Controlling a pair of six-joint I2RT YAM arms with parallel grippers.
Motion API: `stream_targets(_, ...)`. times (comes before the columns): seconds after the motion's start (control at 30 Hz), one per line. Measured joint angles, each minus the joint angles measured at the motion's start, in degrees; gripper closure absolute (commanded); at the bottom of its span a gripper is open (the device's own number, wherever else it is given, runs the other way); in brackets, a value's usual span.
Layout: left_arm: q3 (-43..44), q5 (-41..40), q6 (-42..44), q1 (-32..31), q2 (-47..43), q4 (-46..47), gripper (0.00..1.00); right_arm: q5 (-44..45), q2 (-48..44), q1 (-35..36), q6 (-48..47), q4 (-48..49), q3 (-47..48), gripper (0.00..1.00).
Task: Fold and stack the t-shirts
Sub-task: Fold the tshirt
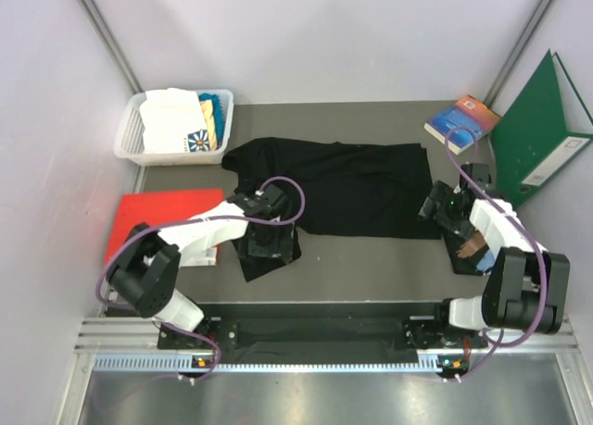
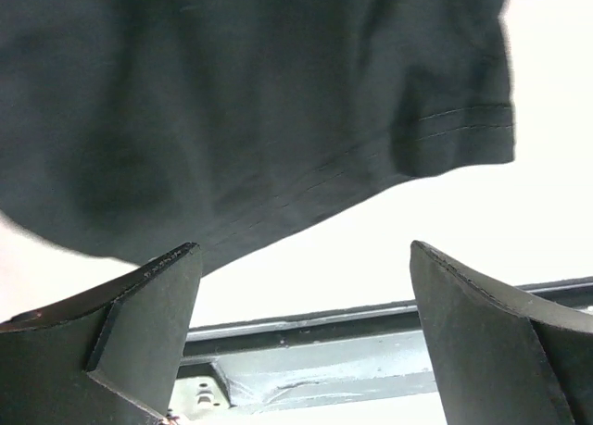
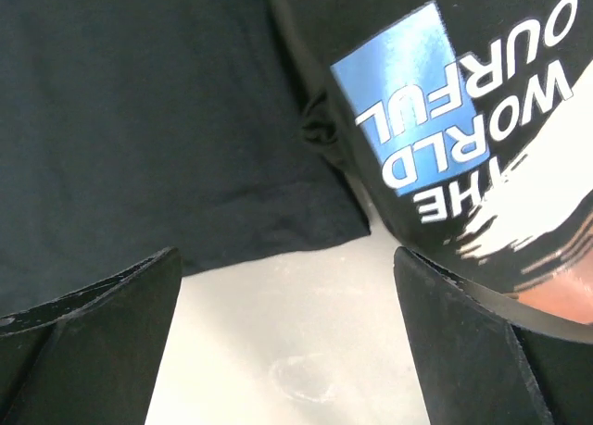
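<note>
A large black t-shirt (image 1: 352, 189) lies spread across the middle of the table, one sleeve trailing toward the near left. My left gripper (image 1: 269, 242) hovers over that sleeve, open and empty. In the left wrist view, the hemmed black sleeve (image 2: 232, 119) lies just beyond the open left gripper (image 2: 306, 258). My right gripper (image 1: 437, 217) is open at the shirt's right edge. In the right wrist view, a corner of the black cloth (image 3: 157, 119) lies just ahead of the open right gripper (image 3: 287, 268). White or cream and teal t-shirts (image 1: 176, 119) sit in a basket.
The white basket (image 1: 130, 133) stands at the back left. A flat red book (image 1: 153, 217) lies at the left. A black magazine with blue print (image 3: 445, 119) lies under my right arm. A blue book (image 1: 460, 119) and a green folder (image 1: 537, 133) are at the back right.
</note>
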Motion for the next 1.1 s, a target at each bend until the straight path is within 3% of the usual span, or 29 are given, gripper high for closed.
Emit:
stream_targets(0.1,1.6,-0.9,0.1,-2.6,3.2,0.2,0.03,0.0,2.7,-0.3,0.6,1.3,0.0,0.07)
stream_targets(0.23,3.2,-1.6,0.6,-4.1,8.1,0.9,0.20,-0.5,5.1,-0.3,1.3,3.0,0.0,0.15)
stream_targets(0.33,4.5,-2.5,1.2,-4.5,11.1,0.3,0.50,-1.7,6.7,-0.3,1.8,4.5,0.0,0.19)
stream_targets(0.37,4.6,-2.6,1.3,-4.6,11.2,0.3,0.72,-2.1,7.3,-0.3,2.0,5.1,0.0,0.22)
stream_targets(0.4,4.6,-2.7,1.1,-4.7,11.3,0.3,0.86,-2.4,7.8,-0.3,2.1,5.5,0.0,0.24)
stream_targets(0.43,4.7,-2.7,1.1,-4.7,11.4,0.3,0.96,-2.8,8.4,-0.3,2.2,5.8,0.0,0.27)
stream_targets(0.47,4.8,-2.6,1.1,-4.7,11.6,0.3,1.00,-3.1,8.9,-0.4,2.3,6.3,0.0,0.37)
stream_targets(0.53,5.3,-2.8,1.3,-4.7,12.1,0.0,1.00,-3.7,9.9,-0.4,2.3,6.9,0.3,0.53)
stream_targets(0.57,5.6,-2.8,1.3,-4.8,12.4,-0.3,1.00,-4.2,10.4,-0.5,2.3,7.6,0.4,0.73)
stream_targets(0.67,6.4,-3.0,1.2,-4.8,13.2,-1.2,1.00,-6.0,12.3,-0.6,2.4,9.0,0.7,1.00)
stream_targets(0.9,6.8,-5.7,-0.1,-5.1,12.5,-3.0,1.00,-9.3,13.0,-0.7,1.8,9.9,0.8,1.00)
stream_targets(1.1,11.0,-11.9,-0.7,-4.9,7.6,-13.5,1.00,-10.4,9.7,-0.7,0.2,6.7,1.8,1.00)
